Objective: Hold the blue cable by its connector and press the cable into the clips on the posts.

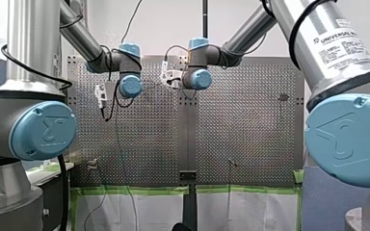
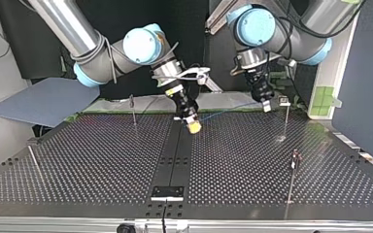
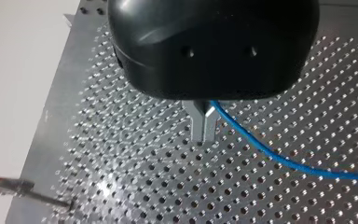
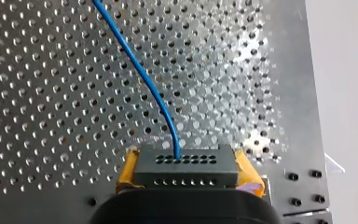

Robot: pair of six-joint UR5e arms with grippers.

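A blue cable (image 4: 161,100) against the silver table (image 3: 121,163), which is a regular grid of dark holes. The connector (image 4: 186,170) is dark grey with rows of small holes, and the pads (image 4: 129,169) are yellow. The left gripper (image 3: 204,137) is glossy black with bare-metal fingers (image 3: 197,123); the joint caps (image 1: 43,130) are pale blue.

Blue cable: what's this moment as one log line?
right gripper: shut on connector | left gripper: shut on blue cable | span: strung between them above table | posts: cable unclipped

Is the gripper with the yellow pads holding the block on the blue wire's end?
Yes, my right gripper clamps the dark connector between its yellow pads, where the blue cable ends.
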